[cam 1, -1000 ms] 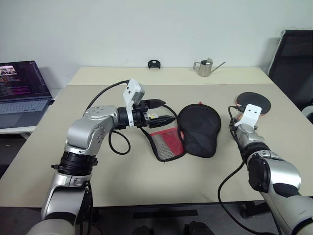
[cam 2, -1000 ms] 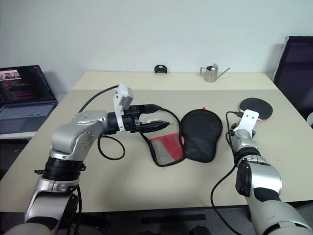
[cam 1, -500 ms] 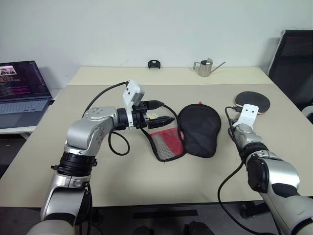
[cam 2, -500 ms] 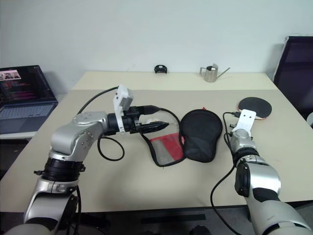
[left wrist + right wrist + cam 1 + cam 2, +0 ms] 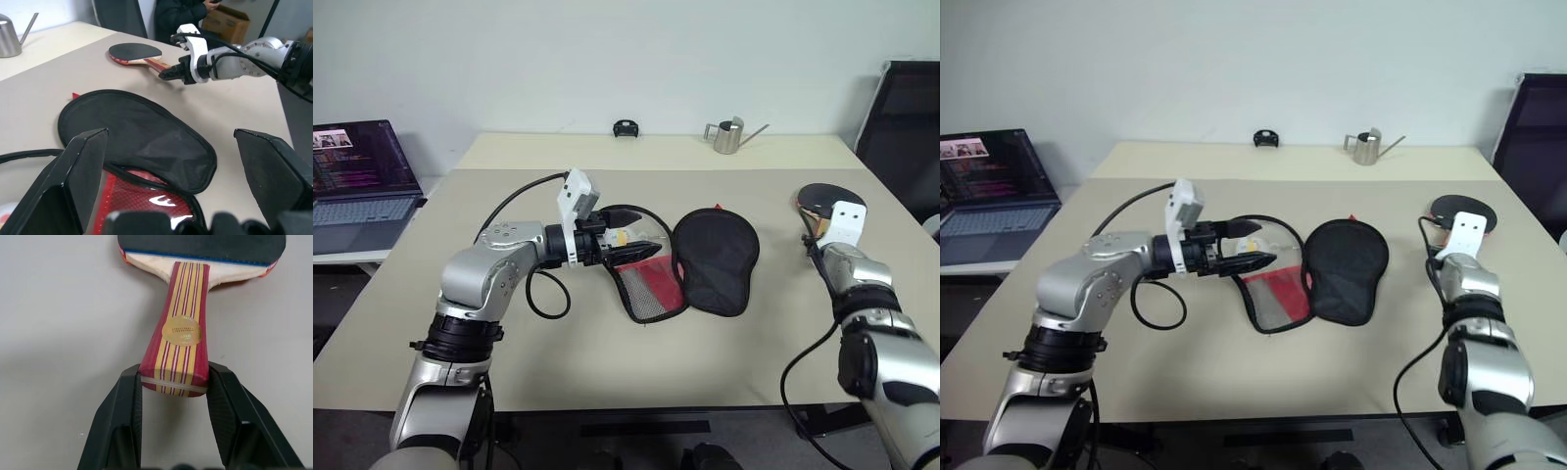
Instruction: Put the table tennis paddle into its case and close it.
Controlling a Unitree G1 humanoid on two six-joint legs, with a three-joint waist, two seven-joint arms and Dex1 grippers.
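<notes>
A: Right gripper (image 5: 174, 382)?
B: Clamped on the paddle (image 5: 183, 308) handle end, blade pointing straight away, far right of table.
A: Case (image 5: 705, 259)?
B: Mid-table, unzipped, off to its left; left gripper (image 5: 171, 171) spread wide just beside it.

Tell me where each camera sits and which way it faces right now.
Head stereo pair: looks forward and down over the table, both arms, open case.
Left wrist: looks along the open left gripper across the case to the table tennis paddle and right gripper.
Right wrist: looks down its jaws closed on the paddle handle.
Shared: paddle, in every view.
</notes>
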